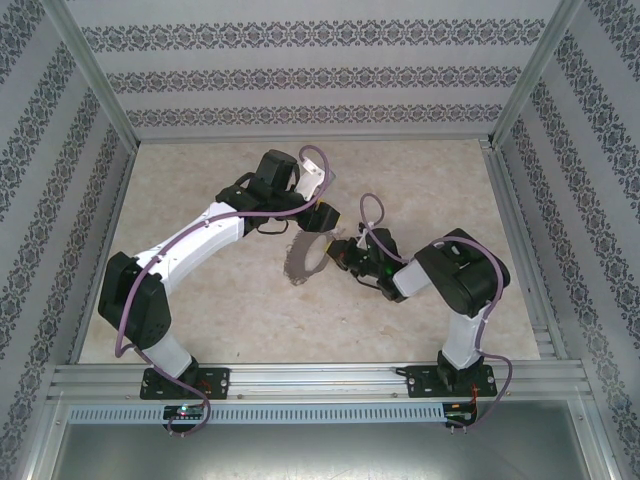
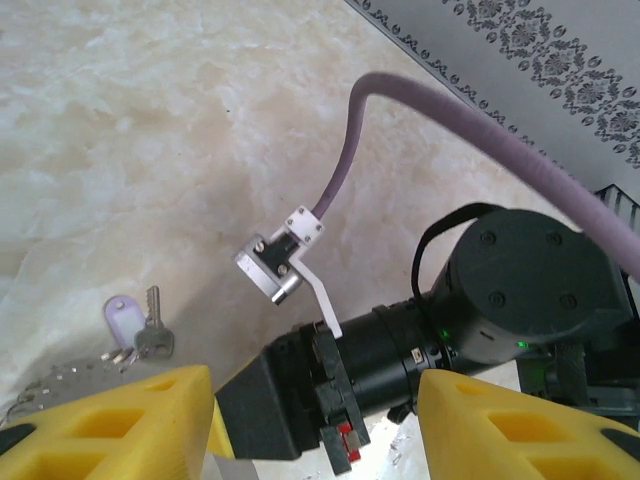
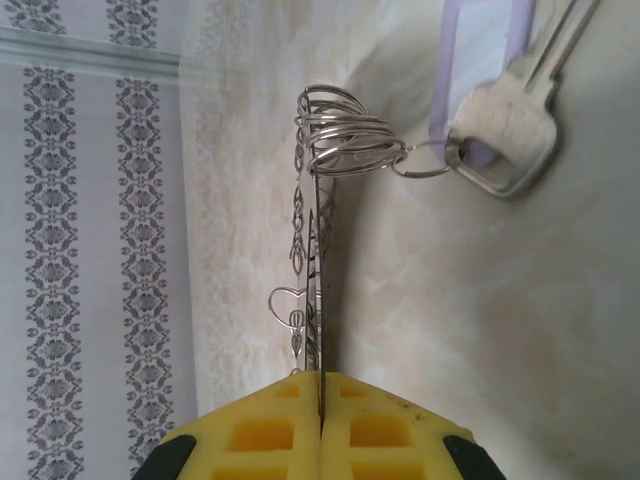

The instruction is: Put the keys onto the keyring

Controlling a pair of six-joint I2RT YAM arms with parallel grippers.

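right gripper point(image 3: 320, 400) clamps the keyring point(image 3: 316, 250) level by its rim, the key point(image 3: 510, 130) lying on the table point(image 3: 450, 330) by its far end, while the left gripper point(image 2: 320, 430) hovers half open, empty.

One key point(image 3: 510, 140), one lilac tag point(image 3: 480, 45), one keyring point(image 1: 298, 265), two robot arms point(image 1: 190, 245) point(image 1: 460, 290)

Tabletop point(image 2: 150, 120): a beige, stone-look surface, mottled and matt.
Key point(image 3: 510, 140): silvery metal, smooth, with a dull sheen.
Key tag point(image 3: 480, 40): pale lilac plastic, smooth.
Keyring point(image 3: 318, 300): a thin hoop seen edge-on, of shiny silvery metal.
Wire rings point(image 3: 345, 140): bright polished metal, carried on the hoop's rim.
Right tool point(image 3: 320, 425): yellow plastic, matt, moulded with recessed cells.
Left tool point(image 2: 312, 410): the same matt yellow plastic.
Cable point(image 2: 450, 110): a lilac sheath, smooth.
Walls point(image 1: 320, 80): patterned paper, matt.
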